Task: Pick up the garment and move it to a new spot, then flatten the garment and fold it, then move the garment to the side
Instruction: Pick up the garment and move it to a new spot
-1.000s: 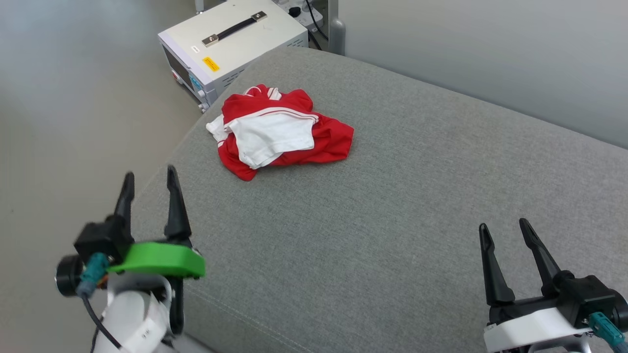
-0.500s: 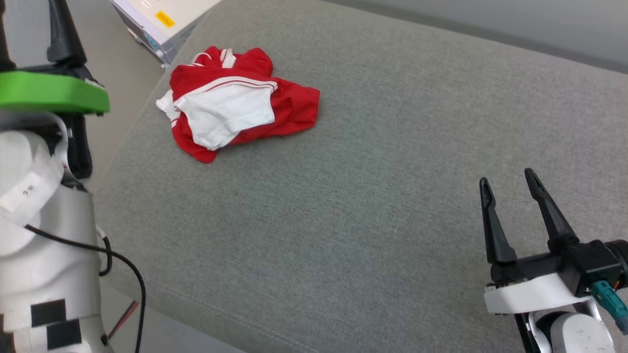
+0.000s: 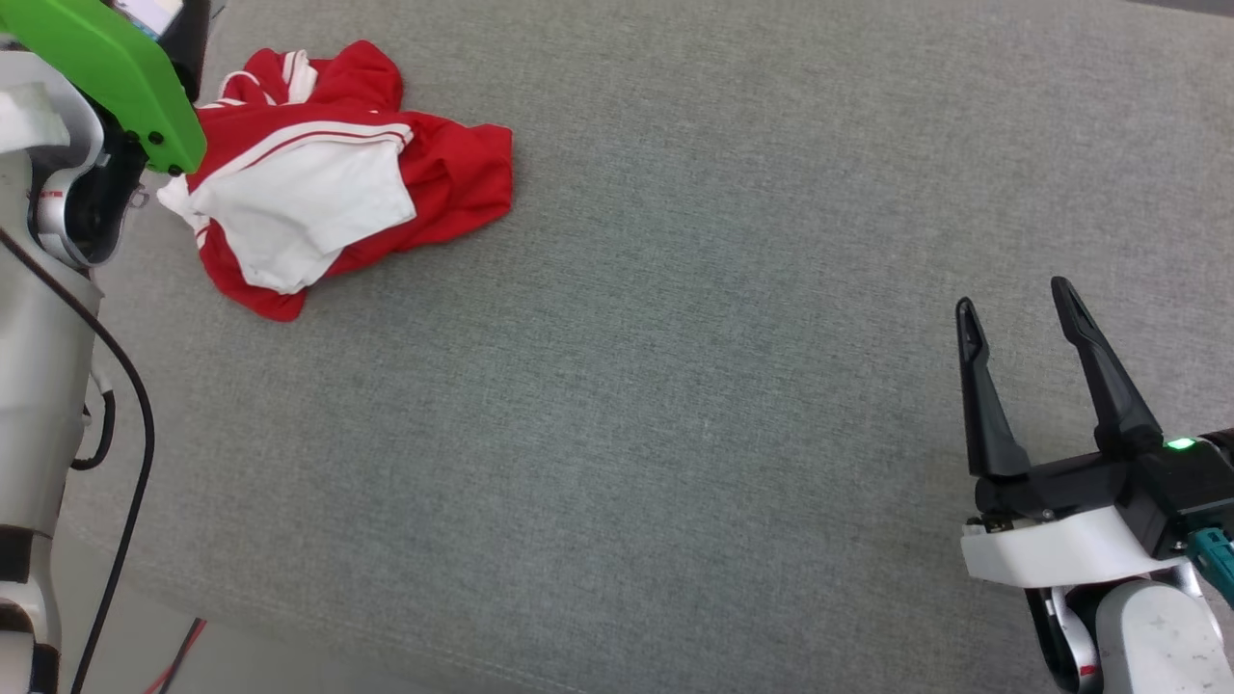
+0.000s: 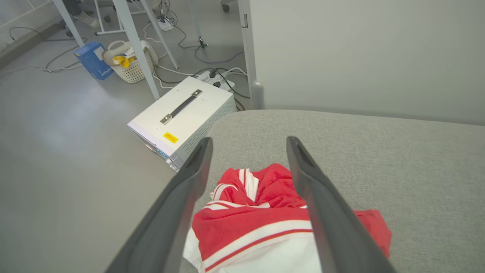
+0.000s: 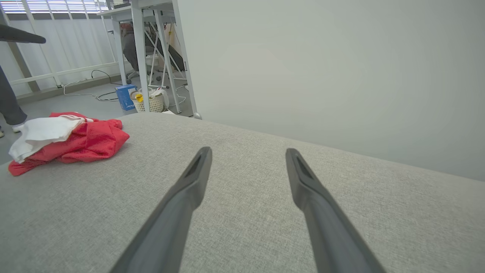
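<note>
Left gripper (image 4: 249, 139) and right gripper (image 3: 1012, 294) spread open, empty, crumpled red garment (image 4: 250, 223), white sleeve uppermost

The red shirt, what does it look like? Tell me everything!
The red shirt is soft cloth, crumpled in a heap, with a white sleeve on top and red-and-white striped trim. It lies on the grey cushion, near its edge. The left pincer is open above it, not gripping.

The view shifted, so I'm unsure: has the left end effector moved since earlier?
Yes: left end effector advanced along the grey fabric cushion to the crumpled red-and-white T-shirt.
</note>
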You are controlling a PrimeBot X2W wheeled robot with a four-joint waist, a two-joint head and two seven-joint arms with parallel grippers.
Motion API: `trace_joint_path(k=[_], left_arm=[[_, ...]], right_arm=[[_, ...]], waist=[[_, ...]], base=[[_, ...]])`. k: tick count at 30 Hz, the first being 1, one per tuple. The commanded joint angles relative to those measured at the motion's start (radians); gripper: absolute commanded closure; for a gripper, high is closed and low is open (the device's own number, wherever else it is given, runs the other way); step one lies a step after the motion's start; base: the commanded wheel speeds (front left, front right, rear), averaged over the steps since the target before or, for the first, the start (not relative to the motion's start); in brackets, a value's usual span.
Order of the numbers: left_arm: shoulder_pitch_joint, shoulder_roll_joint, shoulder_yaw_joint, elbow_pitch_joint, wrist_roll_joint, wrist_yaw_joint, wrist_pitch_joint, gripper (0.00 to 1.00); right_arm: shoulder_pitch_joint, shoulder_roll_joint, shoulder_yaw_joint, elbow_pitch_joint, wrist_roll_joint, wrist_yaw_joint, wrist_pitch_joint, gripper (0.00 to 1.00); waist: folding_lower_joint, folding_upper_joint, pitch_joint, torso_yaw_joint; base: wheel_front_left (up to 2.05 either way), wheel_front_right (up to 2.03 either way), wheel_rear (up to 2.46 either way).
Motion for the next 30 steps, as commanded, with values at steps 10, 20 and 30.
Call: trace_joint_path(k=[10, 20, 30], left_arm=[[-0.050, 0.108, -0.197, -0.011, -0.282, -0.003, 0.463, 0.00], [0.014, 0.089, -0.350, 0.093, -0.291, -0.003, 0.583, 0.00], [0.041, 0.066, -0.423, 0.124, -0.336, -0.003, 0.535, 1.00]], right_arm=[[-0.047, -0.003, -0.015, -0.009, 0.003, -0.001, -0.009, 0.00], [-0.060, -0.001, -0.013, 0.007, 0.012, -0.001, -0.009, 0.00], [-0.062, -0.001, -0.024, 0.027, 0.019, -0.001, -0.009, 0.00]], waist=[[-0.0002, 0.0050, 0.085, -0.073], [-0.0002, 0.0050, 0.133, -0.104], [-0.0002, 0.0050, 0.117, -0.091]], base=[[0.00, 0.00, 0.00], [0.00, 0.00, 0.00], [0.00, 0.00, 0.00]])
